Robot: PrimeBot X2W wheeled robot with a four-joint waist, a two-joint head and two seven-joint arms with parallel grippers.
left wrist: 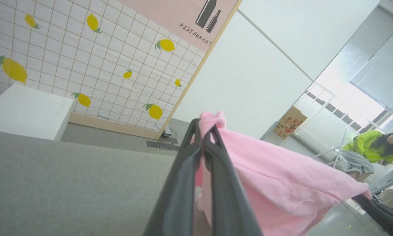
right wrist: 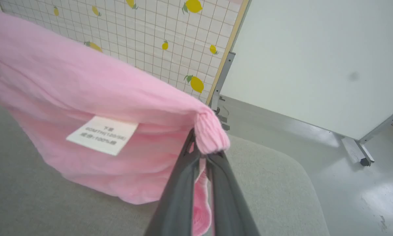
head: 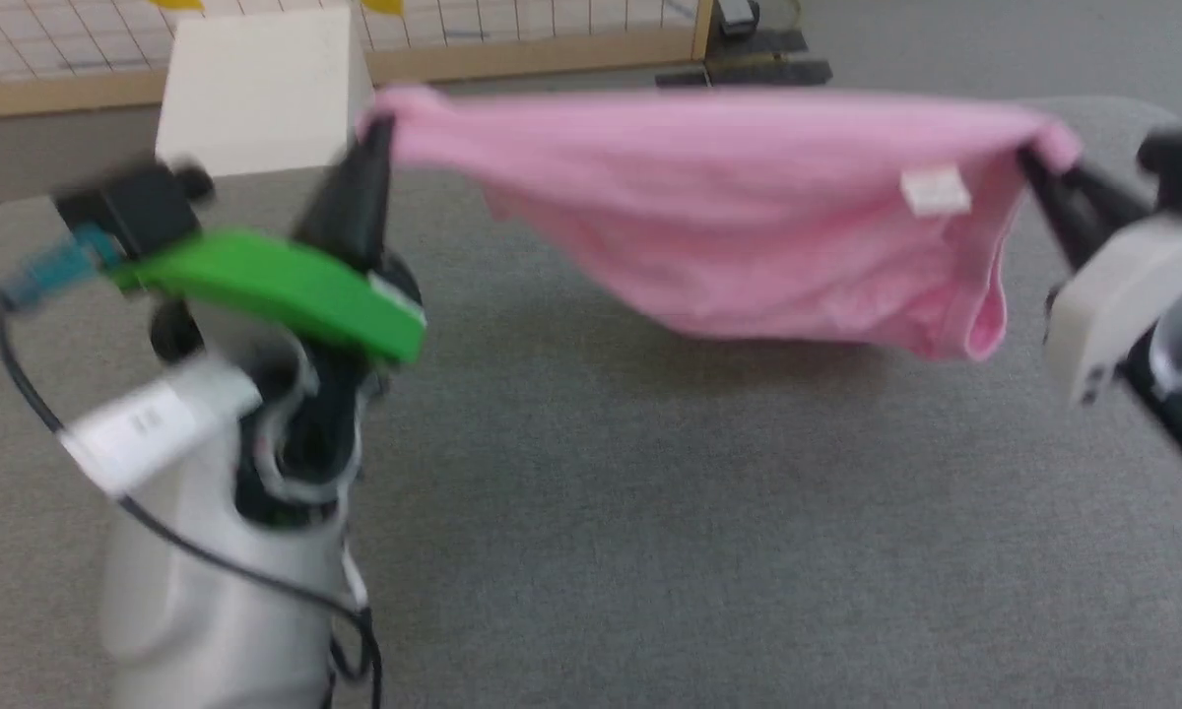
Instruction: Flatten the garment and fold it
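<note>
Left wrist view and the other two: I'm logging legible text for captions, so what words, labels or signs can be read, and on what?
"RESTAURANT": on the pink sign with bottle silhouettes, beside the lemon-patterned wall.
White label on the garment: three printed lines, blurred; only "100%" in the last line seems readable.
Sticker on the left arm: too blurred to read.
Cardboard box: print too small to read.

Upper left is a lemon-print grid wall (left wrist: 95,62), white box (left wrist: 26,111) under it, plain white wall (left wrist: 265,65) in the middle, bright window (left wrist: 350,95) far right, grey felt surface (head: 650,551) down low.
</note>
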